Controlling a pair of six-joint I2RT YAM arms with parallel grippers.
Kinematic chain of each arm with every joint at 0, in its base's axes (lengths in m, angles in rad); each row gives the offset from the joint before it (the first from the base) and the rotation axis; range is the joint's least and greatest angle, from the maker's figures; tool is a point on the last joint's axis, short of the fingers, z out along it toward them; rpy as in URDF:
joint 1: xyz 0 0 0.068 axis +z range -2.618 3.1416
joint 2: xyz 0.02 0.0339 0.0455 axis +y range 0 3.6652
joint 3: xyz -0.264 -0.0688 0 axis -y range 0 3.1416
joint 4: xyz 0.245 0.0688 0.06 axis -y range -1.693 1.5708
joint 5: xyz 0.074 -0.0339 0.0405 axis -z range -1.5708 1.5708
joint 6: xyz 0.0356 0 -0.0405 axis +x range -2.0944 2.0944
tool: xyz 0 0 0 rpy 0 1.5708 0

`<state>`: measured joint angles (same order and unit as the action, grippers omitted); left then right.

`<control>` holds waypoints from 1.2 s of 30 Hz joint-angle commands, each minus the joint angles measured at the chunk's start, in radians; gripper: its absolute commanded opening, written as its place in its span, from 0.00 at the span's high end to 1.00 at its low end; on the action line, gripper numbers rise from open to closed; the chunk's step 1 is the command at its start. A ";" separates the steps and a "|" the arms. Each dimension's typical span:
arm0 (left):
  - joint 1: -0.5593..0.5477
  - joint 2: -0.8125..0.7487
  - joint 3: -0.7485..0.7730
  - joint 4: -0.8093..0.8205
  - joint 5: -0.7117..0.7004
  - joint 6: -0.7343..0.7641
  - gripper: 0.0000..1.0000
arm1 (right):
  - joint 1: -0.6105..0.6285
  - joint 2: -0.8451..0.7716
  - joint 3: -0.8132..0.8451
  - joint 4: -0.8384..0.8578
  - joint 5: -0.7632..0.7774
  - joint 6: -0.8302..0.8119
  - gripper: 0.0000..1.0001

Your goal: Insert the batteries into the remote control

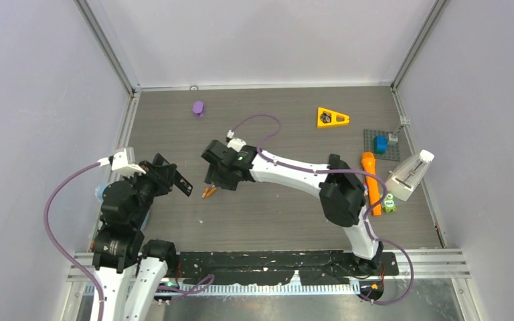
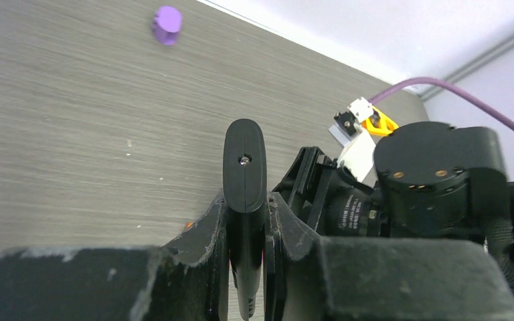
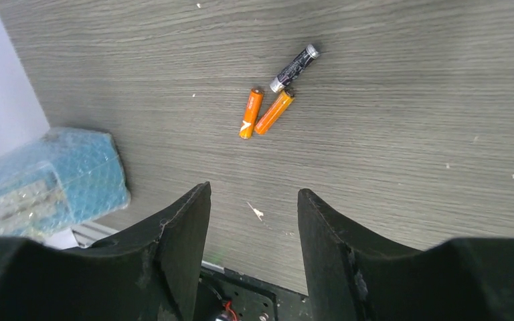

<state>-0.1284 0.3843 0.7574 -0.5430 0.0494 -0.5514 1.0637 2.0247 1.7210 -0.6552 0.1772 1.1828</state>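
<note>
My left gripper (image 2: 246, 200) is shut on a black remote control (image 2: 244, 174) and holds it on edge above the table; it also shows in the top view (image 1: 183, 185). Two orange batteries (image 3: 262, 112) and one dark grey battery (image 3: 294, 67) lie loose together on the table. In the top view the batteries (image 1: 208, 192) show just below my right gripper (image 1: 215, 182). My right gripper (image 3: 254, 200) is open and empty, hovering above the table a little short of the batteries.
A blue bubble-wrapped packet (image 3: 47, 180) lies near the left table edge. A purple piece (image 1: 199, 108), an orange triangle (image 1: 332, 118), a grey plate with a blue block (image 1: 381, 143), a long orange stick (image 1: 371, 180) and a white holder (image 1: 409, 175) lie at the back and right.
</note>
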 commanded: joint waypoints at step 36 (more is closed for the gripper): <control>0.001 -0.139 0.074 -0.166 -0.177 -0.012 1.00 | 0.078 0.385 0.366 -0.231 0.247 0.223 0.56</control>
<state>-0.1287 0.2565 0.8074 -0.7181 -0.1303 -0.5488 1.1496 2.3878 2.0388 -0.8551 0.3710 1.3590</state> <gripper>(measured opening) 0.176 0.465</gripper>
